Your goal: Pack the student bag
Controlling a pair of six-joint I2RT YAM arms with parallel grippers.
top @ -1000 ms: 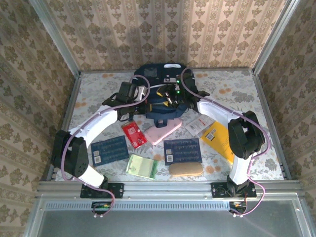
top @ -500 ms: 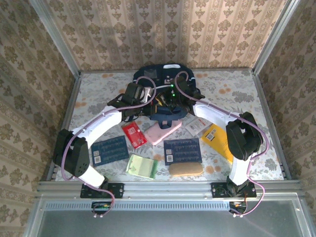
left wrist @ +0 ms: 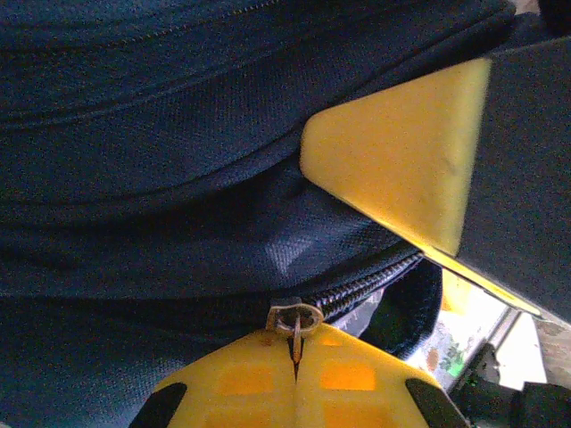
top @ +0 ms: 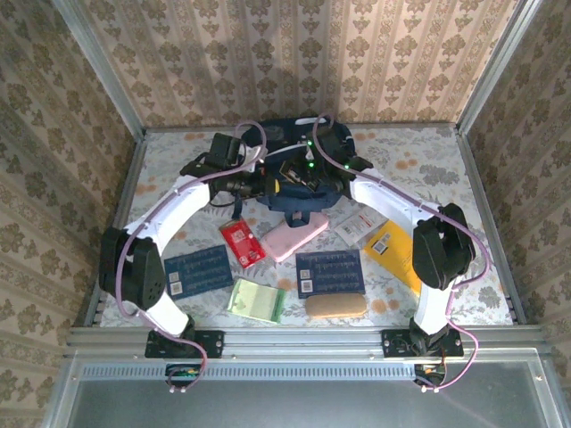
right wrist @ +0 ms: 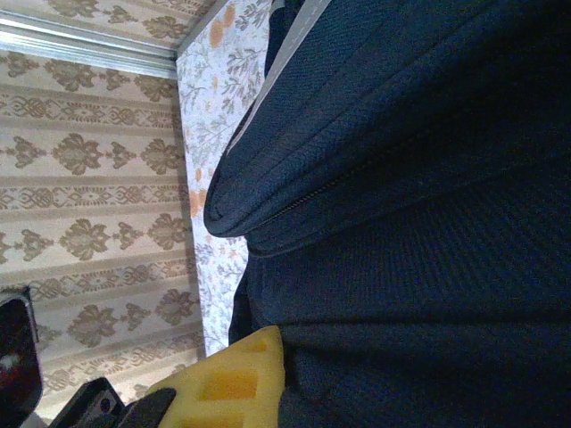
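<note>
Left jaws clamp the zipper pull [left wrist: 297, 318] of the student bag [top: 294, 198]; right jaws closed against its fabric.

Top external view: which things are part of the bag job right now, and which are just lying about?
In use: student bag; its zipper pull, pinched by the left end effector; right end effector gripping bag fabric.

Lying untouched: red packet, pink pouch, two navy booklets, green notebook, tan case, yellow book, white packet.
</note>
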